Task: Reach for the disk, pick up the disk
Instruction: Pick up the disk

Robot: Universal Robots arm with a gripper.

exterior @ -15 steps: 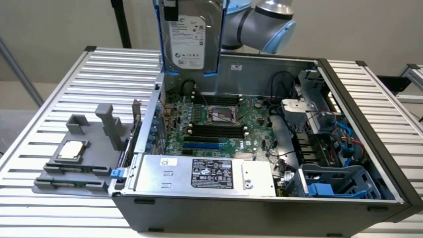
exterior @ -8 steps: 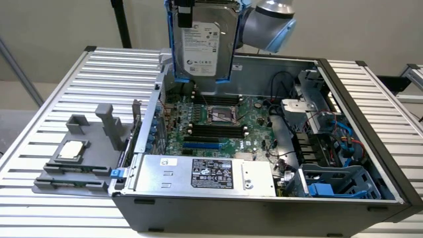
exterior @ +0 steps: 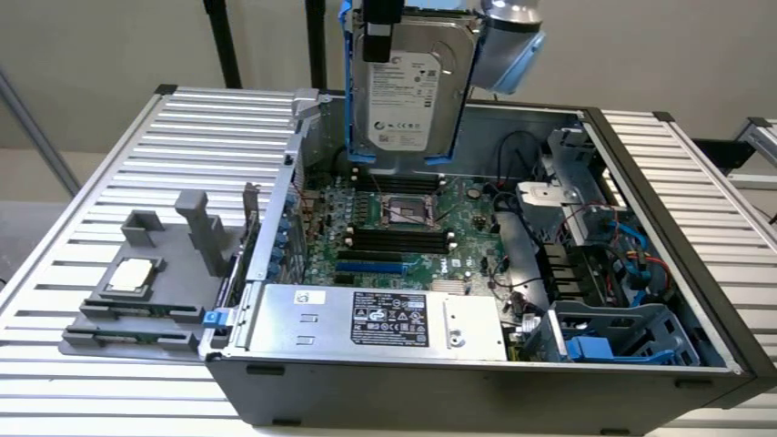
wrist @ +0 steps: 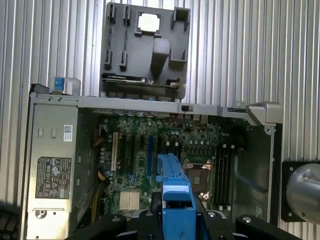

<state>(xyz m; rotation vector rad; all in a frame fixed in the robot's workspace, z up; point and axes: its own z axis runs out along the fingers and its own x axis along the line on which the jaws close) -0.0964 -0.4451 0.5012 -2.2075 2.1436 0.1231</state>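
In the exterior view the gripper [exterior: 382, 32] hangs at the top of the frame, its black fingers closed on the upper edge of the disk [exterior: 407, 86]; the disk is held upright and clear of everything below, its white label facing the camera and its blue frame running down both sides; it hangs above the far end of the open computer case [exterior: 486, 382]; directly beneath it lies the green motherboard [exterior: 401, 228] with the square processor socket [exterior: 409, 208]; the silver power supply [exterior: 364, 319] with its black label sits at the near end of the case; a blue drive cage [exterior: 613, 337] stands in the near corner on the exterior view's right; on the slatted table [exterior: 85, 237], on the exterior view's left, a grey fixture [exterior: 146, 291] carries a small square chip [exterior: 131, 276].

In the wrist view the gripper [wrist: 177, 220] looks straight down; the blue frame of the disk [wrist: 175, 195] is seen edge-on between the black fingers, gripped; the motherboard [wrist: 150, 145] lies well below it inside the case [wrist: 260, 112]; the power supply [wrist: 50, 165] sits at one end; the grey fixture [wrist: 145, 60] with the chip [wrist: 149, 22] rests outside the case wall on the table [wrist: 250, 50].
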